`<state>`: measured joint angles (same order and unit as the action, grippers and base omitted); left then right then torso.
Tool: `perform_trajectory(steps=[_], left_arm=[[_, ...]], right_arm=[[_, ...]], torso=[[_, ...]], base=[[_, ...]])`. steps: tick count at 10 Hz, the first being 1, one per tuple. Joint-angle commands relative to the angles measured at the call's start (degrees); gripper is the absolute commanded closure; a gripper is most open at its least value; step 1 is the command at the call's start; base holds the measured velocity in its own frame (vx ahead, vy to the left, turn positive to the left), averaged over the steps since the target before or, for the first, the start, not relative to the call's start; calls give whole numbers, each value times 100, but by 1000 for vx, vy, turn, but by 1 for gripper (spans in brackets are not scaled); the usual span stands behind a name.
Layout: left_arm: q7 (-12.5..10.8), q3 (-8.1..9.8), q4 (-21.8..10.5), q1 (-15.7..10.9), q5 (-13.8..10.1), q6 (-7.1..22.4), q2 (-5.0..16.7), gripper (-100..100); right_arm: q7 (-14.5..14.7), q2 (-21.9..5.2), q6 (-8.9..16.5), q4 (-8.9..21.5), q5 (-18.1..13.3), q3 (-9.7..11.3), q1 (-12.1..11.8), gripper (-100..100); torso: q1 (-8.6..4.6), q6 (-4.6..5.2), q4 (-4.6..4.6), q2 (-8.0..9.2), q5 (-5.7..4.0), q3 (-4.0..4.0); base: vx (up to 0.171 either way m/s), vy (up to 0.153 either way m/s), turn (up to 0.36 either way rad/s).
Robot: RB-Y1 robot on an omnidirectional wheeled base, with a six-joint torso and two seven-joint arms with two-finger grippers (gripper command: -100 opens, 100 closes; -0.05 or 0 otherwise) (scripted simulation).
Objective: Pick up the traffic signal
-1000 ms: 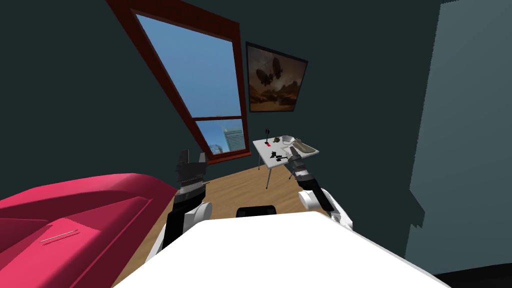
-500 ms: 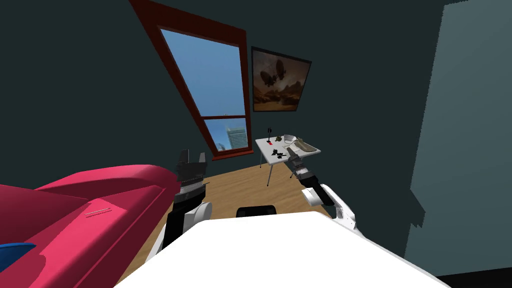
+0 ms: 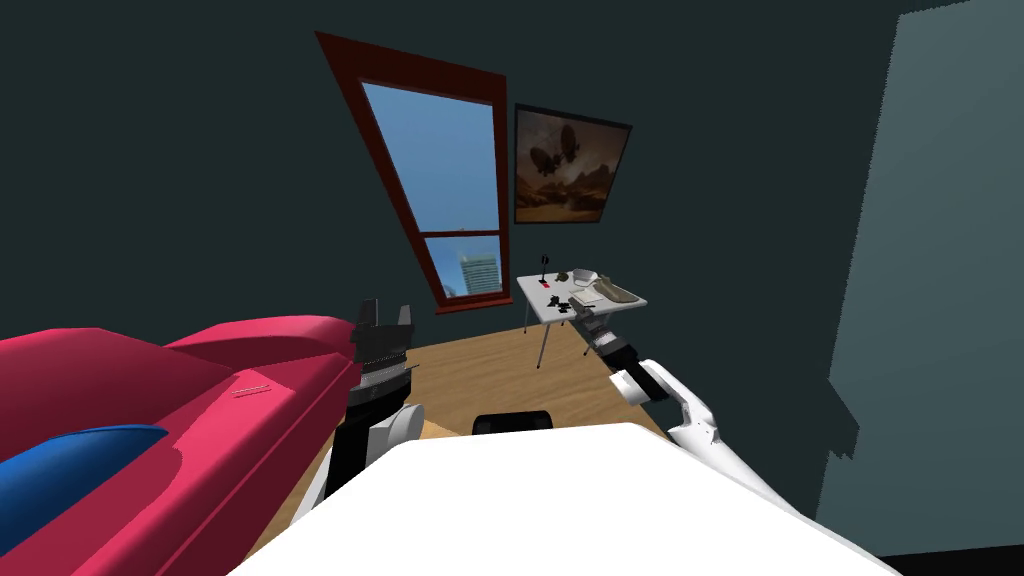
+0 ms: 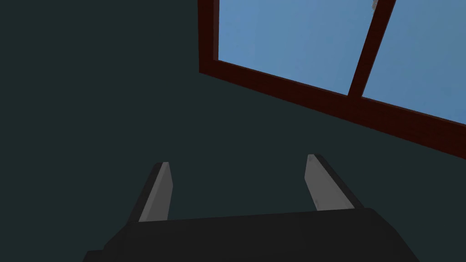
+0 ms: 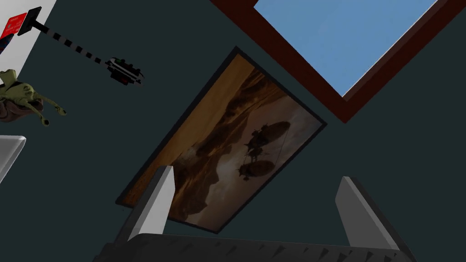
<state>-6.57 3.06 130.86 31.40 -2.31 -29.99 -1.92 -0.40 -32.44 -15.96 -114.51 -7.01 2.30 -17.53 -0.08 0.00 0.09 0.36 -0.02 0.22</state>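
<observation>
Where table (image 3: pixel 532 293) stands, traffic signal (image 5: pixel 82 49): thin striped pole, dark head.

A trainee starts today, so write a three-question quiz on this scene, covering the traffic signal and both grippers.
1. True or false: the right gripper is shut on the traffic signal.
2. The traffic signal's pole is: A) plain red; B) striped black and white; C) plain green.
3. Fill the gap: the left gripper is ____, with nothing between its fingers.
Key: 1 false, it is open and apart from the traffic signal; 2 B; 3 open.
</observation>
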Motion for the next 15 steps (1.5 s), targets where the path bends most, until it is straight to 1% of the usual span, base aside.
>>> perform_trajectory(steps=[1,2,4,5,6,7,8,9,10,12,13,14,15], left_arm=[[0,0,0,0,0,0,0,0],[0,0,0,0,0,0,0,0],[0,0,0,1,0,0,0,0],[0,0,0,1,0,0,0,0],[0,0,0,1,0,0,0,0],[0,0,0,1,0,0,0,0],[0,0,0,1,0,0,0,0],[0,1,0,2,0,0,0,0],[0,1,0,2,0,0,0,0],[0,1,0,2,0,0,0,0],[0,1,0,2,0,0,0,0],[0,1,0,2,0,0,0,0],[0,1,0,2,0,0,0,0]], right_arm=[[21,-286,87,135,-186,43,98,-100],[21,-359,87,135,-186,43,98,-100],[93,-766,209,311,-451,151,216,-100],[93,-826,209,311,-451,151,216,-100],[147,-1055,278,396,-589,224,269,-100],[214,-1206,354,479,-732,312,317,-100],[214,-1319,354,479,-732,312,317,-100],[295,-1514,436,560,-880,413,362,-100],[295,-1575,436,560,-880,413,362,-100],[495,-1978,622,716,-1192,653,444,-100],[495,-2109,622,716,-1192,653,444,-100],[613,-2301,725,790,-1356,790,482,-100],[613,-2386,725,790,-1356,790,482,-100]], torso=[[0,0,0,0,0,0],[3,0,0,2,0,1],[3,0,-3,-14,1,-8],[4,0,-3,-14,1,-8],[2,3,-4,-19,0,-11],[2,1,-5,-24,0,-14],[1,1,-6,-27,0,-15],[-1,3,-7,-31,-1,-17],[-2,2,-8,-35,-1,-20],[-4,2,-9,-41,-1,-24],[-6,1,-11,-47,-2,-27],[-6,3,-11,-48,-2,-28],[-8,2,-11,-51,-2,-29]], base=[[-111,8,135],[-78,9,51],[-62,8,117],[-49,5,41],[-36,7,78],[-34,3,136],[-20,-2,38],[-9,-3,51],[-2,-5,48],[14,-11,98],[22,-16,35],[28,-18,59],[29,-18,32]])
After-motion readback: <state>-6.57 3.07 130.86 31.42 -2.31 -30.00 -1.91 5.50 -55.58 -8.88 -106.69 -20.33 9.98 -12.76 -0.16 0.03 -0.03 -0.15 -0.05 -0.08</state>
